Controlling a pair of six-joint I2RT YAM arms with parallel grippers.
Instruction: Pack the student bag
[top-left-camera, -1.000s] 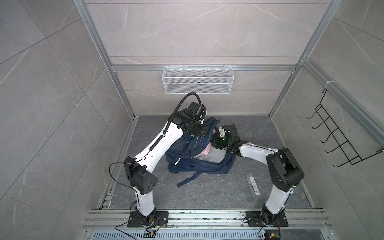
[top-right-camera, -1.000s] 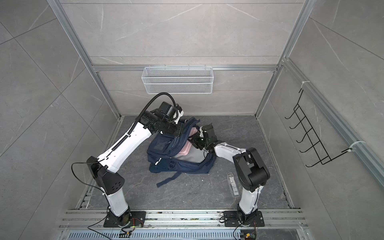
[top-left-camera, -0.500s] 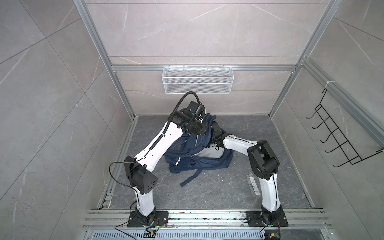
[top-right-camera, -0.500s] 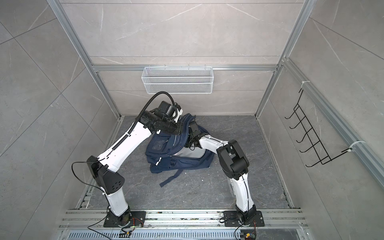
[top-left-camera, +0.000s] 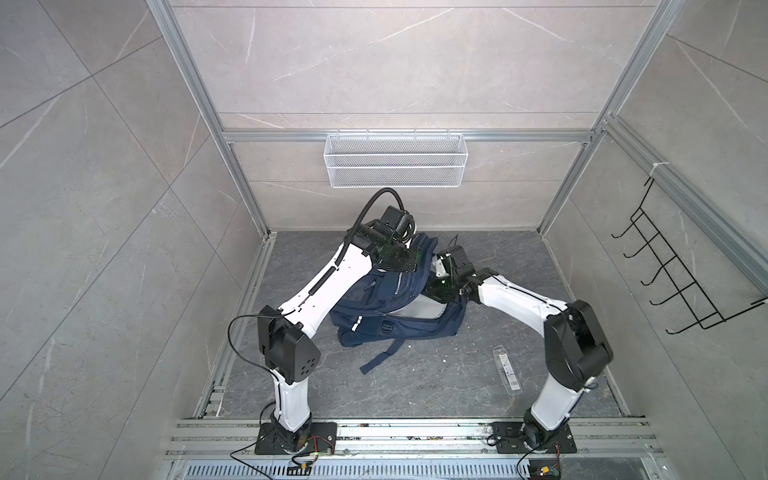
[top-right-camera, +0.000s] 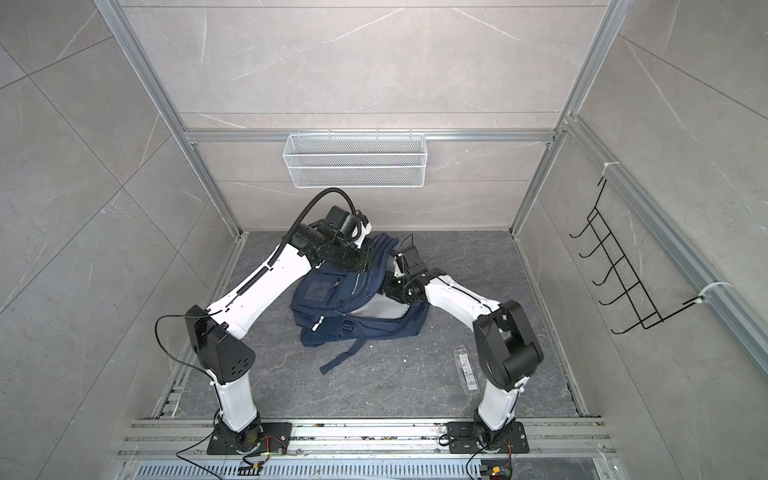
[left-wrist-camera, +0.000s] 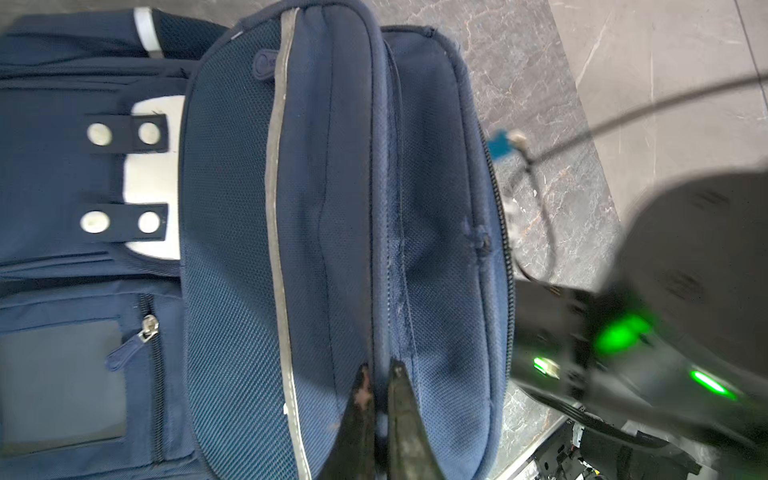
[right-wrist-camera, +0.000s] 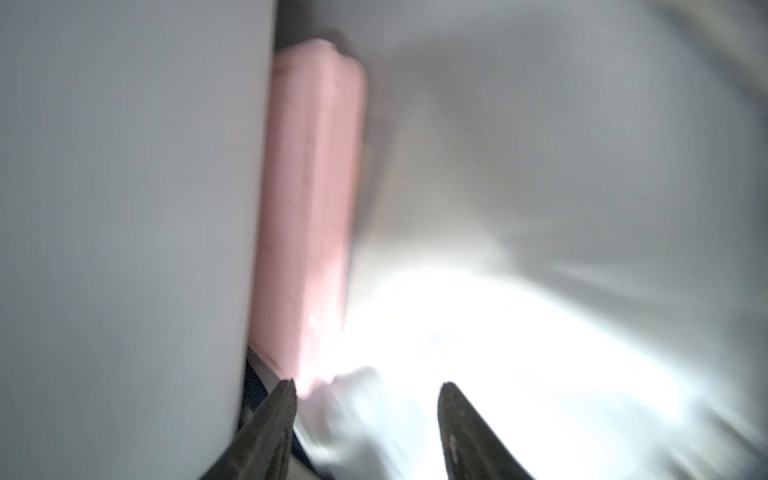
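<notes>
Left gripper (left-wrist-camera: 376, 374) pinches the top seam of the student bag (top-left-camera: 399, 307), lifting its mouth where it lies on the floor (top-left-camera: 415, 399) between the arms; right gripper (right-wrist-camera: 365, 390) is spread inside, beside a pink item (right-wrist-camera: 311, 199), perhaps a case, though blurred. Insertion looks done; next, withdraw the right arm without snagging

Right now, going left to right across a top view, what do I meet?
Left arm's elbow, student bag, clear packet, right arm's elbow, black wire hook rack.

Both top views: high, facing down, sharing the floor (top-left-camera: 415, 386). Wrist views: close, left outside the bag (left-wrist-camera: 332, 208), right inside.
</notes>
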